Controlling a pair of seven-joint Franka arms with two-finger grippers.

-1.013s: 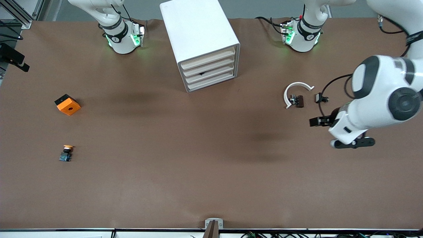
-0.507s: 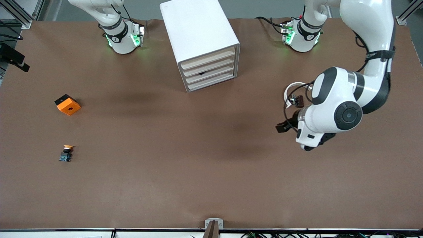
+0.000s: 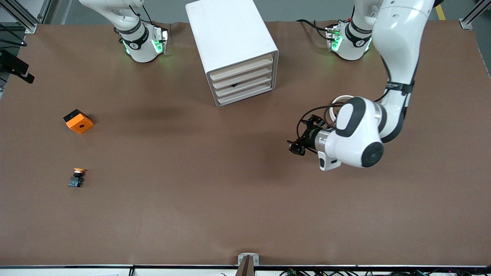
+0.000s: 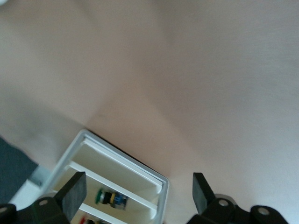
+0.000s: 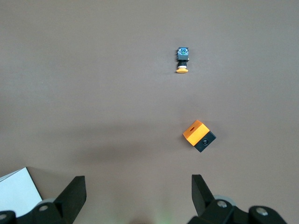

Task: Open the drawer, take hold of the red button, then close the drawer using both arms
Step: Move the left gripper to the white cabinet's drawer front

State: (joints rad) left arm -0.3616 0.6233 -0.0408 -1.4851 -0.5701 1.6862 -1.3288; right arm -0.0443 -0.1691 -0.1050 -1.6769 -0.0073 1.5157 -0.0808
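The left gripper (image 3: 297,147) is hanging over bare brown table (image 3: 230,199), on the side of the cabinet (image 3: 232,50) toward the left arm's end and nearer the front camera than it. Its two black fingers (image 4: 74,193) are standing wide apart with nothing between them. A curved white strip (image 3: 337,100) is showing at the edge of the glossy white wrist housing.

The cabinet is a smooth white box with rounded corners, holding four shallow drawers with pale beige front edges. All four are sitting flush in the front view. The third drawer (image 3: 243,85) from the top is showing a small dark mark at its front edge.

In the left wrist view, the cabinet front (image 4: 117,182) is facing the gripper. Small parts are lying on white shelves (image 4: 112,186): a green-capped piece with a blue base (image 4: 112,199), and a red-tipped piece (image 4: 85,220) that may be the button, though it is cut off at the frame edge.

The right gripper (image 5: 135,196) is waiting high above the table with its fingers spread and empty. Below it are lying an orange cube (image 5: 199,135) with a black face and a round hole, and a button with an orange-yellow cap (image 5: 182,59).
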